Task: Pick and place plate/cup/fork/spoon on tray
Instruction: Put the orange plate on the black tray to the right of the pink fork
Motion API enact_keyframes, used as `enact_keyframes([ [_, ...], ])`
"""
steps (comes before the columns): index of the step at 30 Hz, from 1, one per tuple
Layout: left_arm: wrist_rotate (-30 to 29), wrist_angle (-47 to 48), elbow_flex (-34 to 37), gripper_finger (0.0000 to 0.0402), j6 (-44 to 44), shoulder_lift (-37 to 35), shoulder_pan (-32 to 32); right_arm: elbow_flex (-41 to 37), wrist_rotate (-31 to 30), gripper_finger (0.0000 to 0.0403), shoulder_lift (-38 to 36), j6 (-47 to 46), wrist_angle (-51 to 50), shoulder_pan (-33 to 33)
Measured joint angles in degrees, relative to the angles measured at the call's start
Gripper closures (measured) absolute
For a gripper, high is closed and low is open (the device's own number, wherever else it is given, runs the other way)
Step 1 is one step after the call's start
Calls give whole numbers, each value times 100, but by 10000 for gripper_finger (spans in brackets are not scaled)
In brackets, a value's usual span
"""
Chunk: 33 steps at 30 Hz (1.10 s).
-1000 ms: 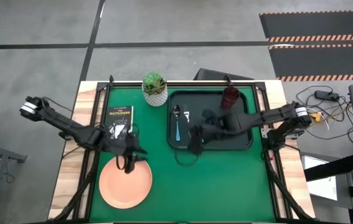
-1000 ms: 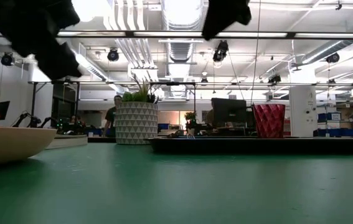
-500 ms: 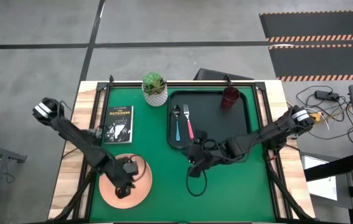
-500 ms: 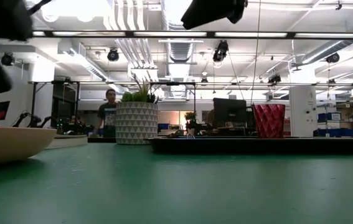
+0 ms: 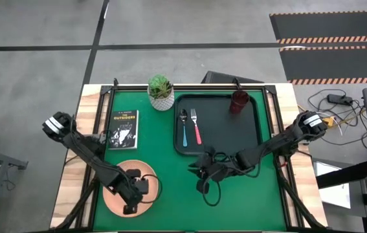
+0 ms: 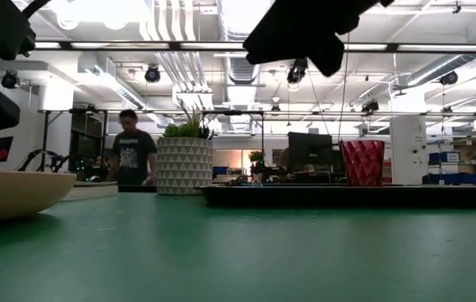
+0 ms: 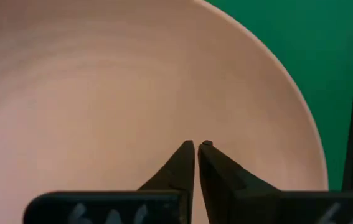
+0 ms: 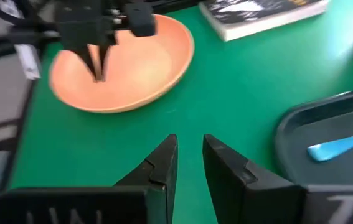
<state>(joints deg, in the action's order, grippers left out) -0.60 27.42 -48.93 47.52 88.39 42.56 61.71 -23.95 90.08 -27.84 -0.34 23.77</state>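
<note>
The salmon-orange plate rests on the green mat at the near left. My left gripper is shut and points down inside it. The black tray lies at the far right. On it are the maroon cup in a far corner, and the pink-handled fork and blue-handled spoon side by side at its left. My right gripper stands open above the mat, just near of the tray, with nothing between its fingers. My left gripper's shut fingertips point down from above at the plate's inner floor, toward its near side. I cannot tell whether they touch it. The plate sits flat on the mat.
A white pot with a green plant stands at the far edge, left of the tray. A black book lies far of the plate. A dark cable loops below my right gripper. A person walks in the room beyond.
My left gripper has gone from beside the book toward the table's near edge and now stands over the plate. My right gripper has drawn back off the tray toward the near edge, and the fork now shows uncovered beside the spoon.
</note>
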Motion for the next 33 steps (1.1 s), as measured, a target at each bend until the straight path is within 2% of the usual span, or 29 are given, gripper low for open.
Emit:
enact_keyframes([
  [4,35,-73,2,397,-119,50,-52,-279,145,327,0,-287,390,0],
  [12,48,-1282,26,396,-1259,51,-298,-490,144,310,0,-754,582,32],
  [18,-104,-1003,52,396,-1387,41,-362,-494,130,313,0,-865,584,228],
  [21,-292,-1146,152,396,-1607,113,-439,-494,-137,318,0,-865,583,377],
  [26,-257,-1977,297,396,-1971,250,-606,-494,-712,325,0,-867,584,555],
  [29,-124,-2180,334,396,-2221,319,-676,-494,-762,328,0,-932,590,614],
  [33,-219,-2919,299,396,-3074,319,-820,-494,-763,330,63,-1117,652,645],
])
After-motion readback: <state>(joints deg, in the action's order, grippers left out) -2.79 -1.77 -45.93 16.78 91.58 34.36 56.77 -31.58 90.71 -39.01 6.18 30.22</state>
